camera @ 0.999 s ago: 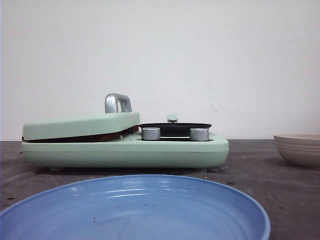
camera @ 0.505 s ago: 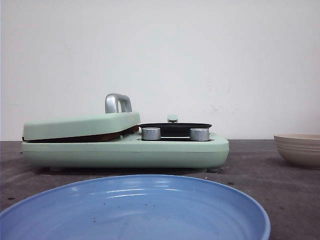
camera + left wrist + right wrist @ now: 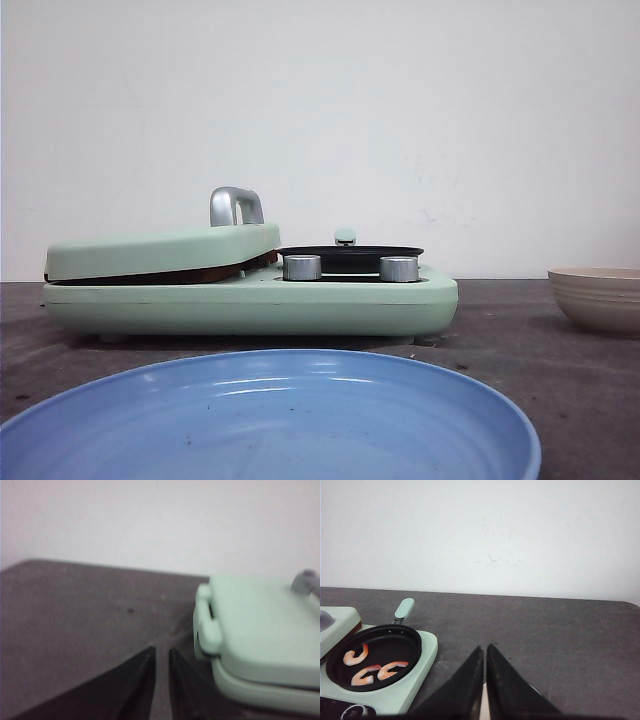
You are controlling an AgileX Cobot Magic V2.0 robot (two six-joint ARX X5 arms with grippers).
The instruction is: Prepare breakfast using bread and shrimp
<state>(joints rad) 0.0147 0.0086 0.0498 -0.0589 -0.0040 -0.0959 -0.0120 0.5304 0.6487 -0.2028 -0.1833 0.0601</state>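
Observation:
The mint-green sandwich maker (image 3: pixel 250 290) stands mid-table with its lid (image 3: pixel 160 250) down. A brown crust edge of the bread (image 3: pixel 170 276) shows in the slit under the lid. Three orange-red curled shrimp (image 3: pixel 365 676) lie in the black round pan (image 3: pixel 375 655) on the maker's right half. My left gripper (image 3: pixel 161 649) hovers over bare table beside the maker's left end, shut with nothing in it. Off to the right of the pan, my right gripper (image 3: pixel 485 648) is shut and holds nothing. Neither gripper shows in the front view.
A large blue plate (image 3: pixel 270 420) fills the near front of the table. A beige ribbed bowl (image 3: pixel 598 297) stands at the right, and its pale rim (image 3: pixel 483 700) peeks out under my right fingers. Two silver knobs (image 3: pixel 301 267) sit on the maker's front.

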